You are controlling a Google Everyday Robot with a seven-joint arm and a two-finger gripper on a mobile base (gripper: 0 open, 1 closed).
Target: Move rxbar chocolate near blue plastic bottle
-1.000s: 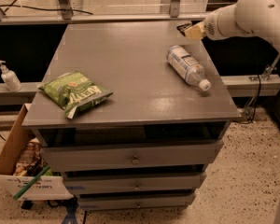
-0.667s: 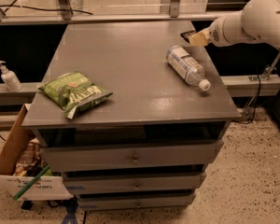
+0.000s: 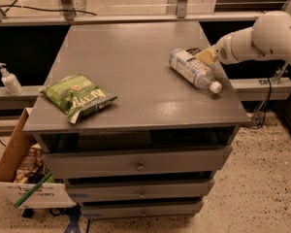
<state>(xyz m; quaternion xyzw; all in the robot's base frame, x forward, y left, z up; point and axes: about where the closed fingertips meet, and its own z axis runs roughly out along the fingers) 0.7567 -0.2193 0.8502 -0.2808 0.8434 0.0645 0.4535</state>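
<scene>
The blue plastic bottle [image 3: 191,69] lies on its side at the right of the grey cabinet top [image 3: 126,52], with its white cap toward the front right. My gripper [image 3: 202,55] reaches in from the right, low over the top, just behind and touching close to the bottle's far end. It is shut on the rxbar chocolate [image 3: 193,51], a small dark flat wrapper. Only the wrapper's end shows, sticking out from the fingertips right beside the bottle.
A large green chip bag [image 3: 77,97] lies at the front left of the top. A white pump bottle [image 3: 9,80] stands on a ledge to the left. An open cardboard box [image 3: 9,154] sits on the floor at the left. Drawers [image 3: 138,164] are below the top.
My gripper has moved down and toward the front with the rxbar chocolate, from the back right corner to the far end of the bottle. The bottle's far end has shifted slightly left; the green bag has not moved.
</scene>
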